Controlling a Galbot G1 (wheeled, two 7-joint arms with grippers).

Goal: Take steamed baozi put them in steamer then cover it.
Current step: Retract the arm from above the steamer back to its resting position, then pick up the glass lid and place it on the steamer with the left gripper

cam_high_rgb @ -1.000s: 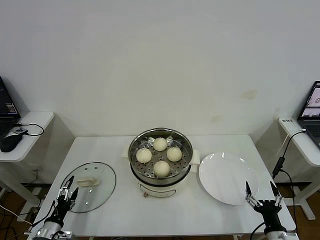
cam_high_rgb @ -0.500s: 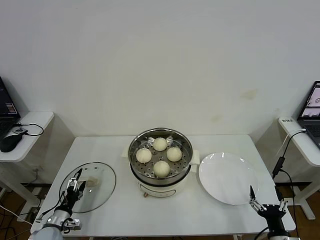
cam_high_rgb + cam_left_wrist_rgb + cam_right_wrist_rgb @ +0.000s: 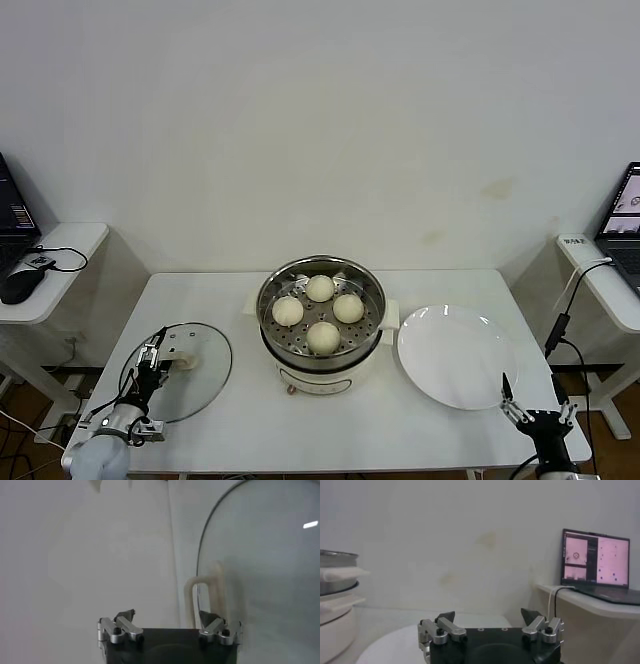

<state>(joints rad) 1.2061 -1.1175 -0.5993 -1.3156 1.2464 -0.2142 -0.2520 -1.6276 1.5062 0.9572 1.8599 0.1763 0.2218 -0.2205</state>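
Several cream-white baozi (image 3: 321,311) sit on the perforated tray inside the steel steamer (image 3: 275,285) on its white base, mid-table. The clear glass cover (image 3: 205,385) lies flat on the table at the left, its cream bar handle (image 3: 183,361) up. My left gripper (image 3: 153,360) is open over the cover's near-left part, just left of the handle; the left wrist view shows the handle (image 3: 202,597) and the cover's rim (image 3: 200,555) just ahead of the open gripper (image 3: 167,617). My right gripper (image 3: 530,398) is open and empty at the table's front right corner, also seen in its wrist view (image 3: 487,616).
A flat white plate (image 3: 456,355) lies right of the steamer. Side desks stand at both sides, with a mouse (image 3: 20,283) on the left one and a laptop (image 3: 595,562) on the right one. A white wall is behind the table.
My left gripper has moved forward and right, from the cover's near-left edge to over the cover beside its handle. My right gripper has dropped back toward the table's front edge.
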